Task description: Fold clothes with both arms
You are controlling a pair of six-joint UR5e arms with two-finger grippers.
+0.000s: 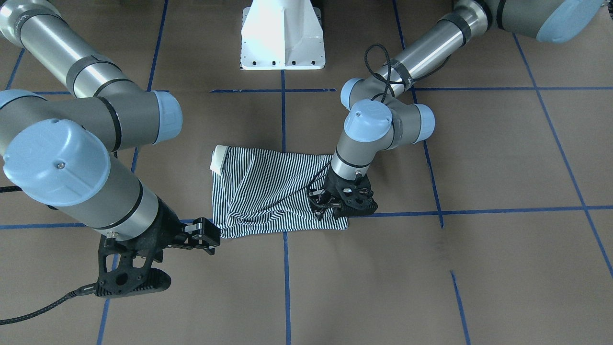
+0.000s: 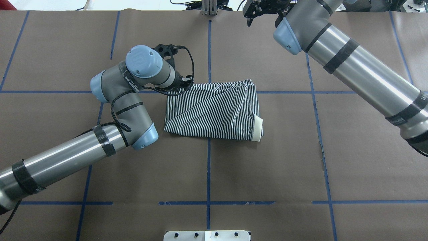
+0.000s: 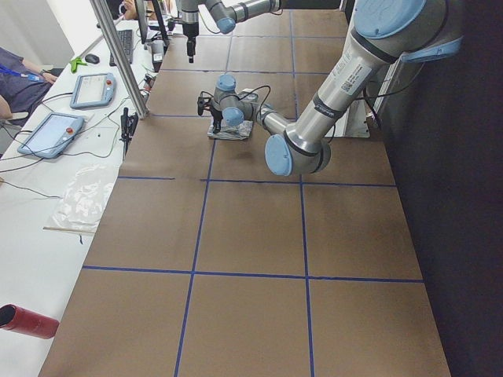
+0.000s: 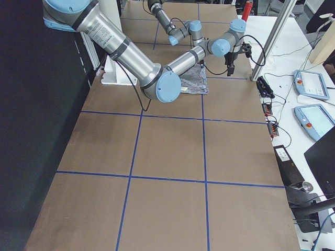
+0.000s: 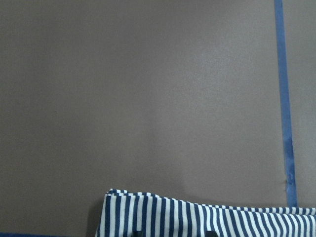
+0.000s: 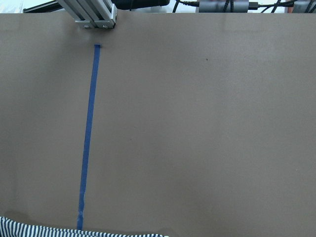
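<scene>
The striped polo shirt point(image 1: 268, 187) lies folded into a rough rectangle mid-table, its cream collar point(image 1: 219, 158) at one end. It also shows from overhead point(image 2: 214, 110), with the collar point(image 2: 257, 129) at its right end. My left gripper point(image 1: 335, 206) points down onto the shirt's far left corner, where creases converge, and its jaws look spread. The left wrist view shows only the shirt's edge point(image 5: 197, 217). My right gripper point(image 2: 262, 16) is open and empty, raised over the table's far edge. The right wrist view catches a strip of the shirt point(image 6: 29, 229) at the bottom.
The white pedestal base point(image 1: 282, 33) stands at the robot's side of the table. Blue tape lines point(image 2: 208, 167) cross the brown table cover. A desk with tablets point(image 3: 51, 133) and an aluminium post point(image 3: 118, 55) run along the far side.
</scene>
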